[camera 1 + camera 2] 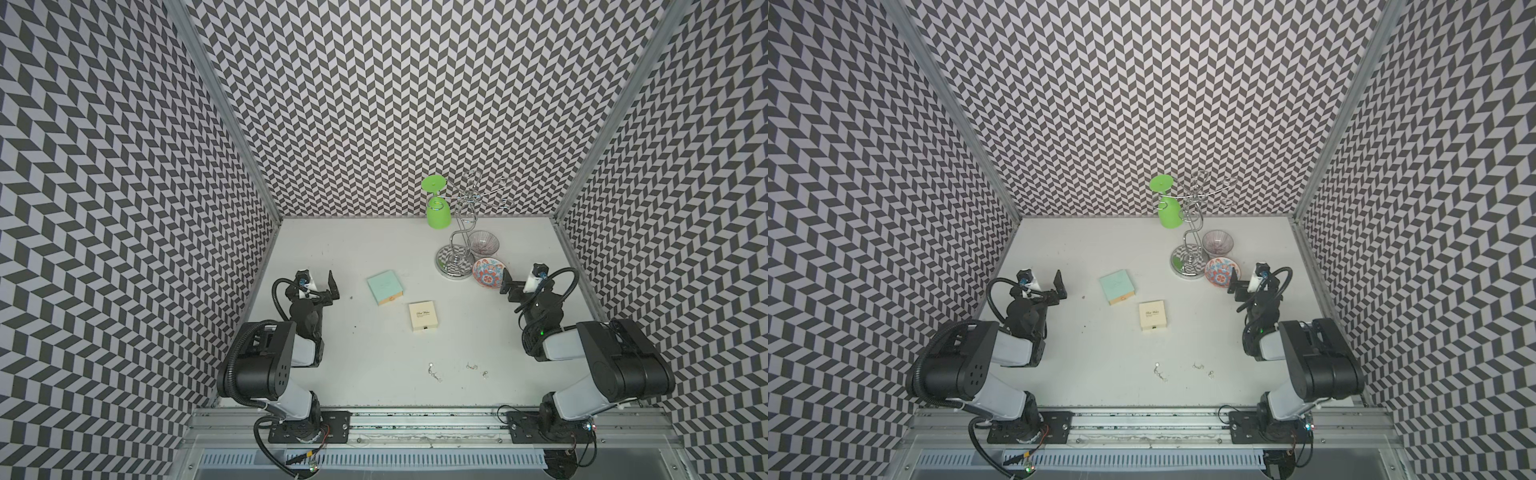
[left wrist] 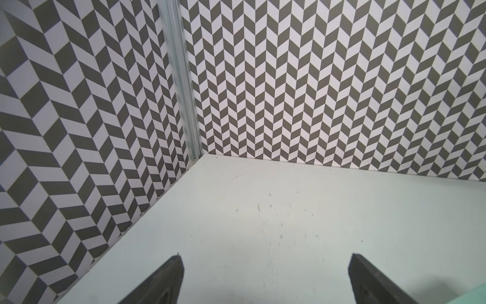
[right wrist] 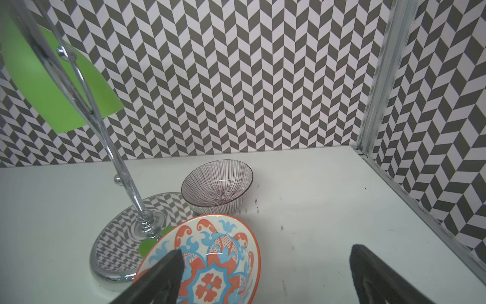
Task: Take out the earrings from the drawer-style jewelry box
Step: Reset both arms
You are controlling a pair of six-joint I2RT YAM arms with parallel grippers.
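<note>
Two small closed boxes lie mid-table in both top views: a mint box with a tan drawer front, and a cream box with a small pull. Several tiny silvery earrings lie loose on the table nearer the front edge. My left gripper is open and empty, hovering left of the mint box, whose corner shows in the left wrist view. My right gripper is open and empty at the right, beside the patterned bowl.
An orange-and-blue patterned bowl and a striped bowl sit at the back right, next to a chrome rack holding a green cup. Chevron walls enclose the table on three sides.
</note>
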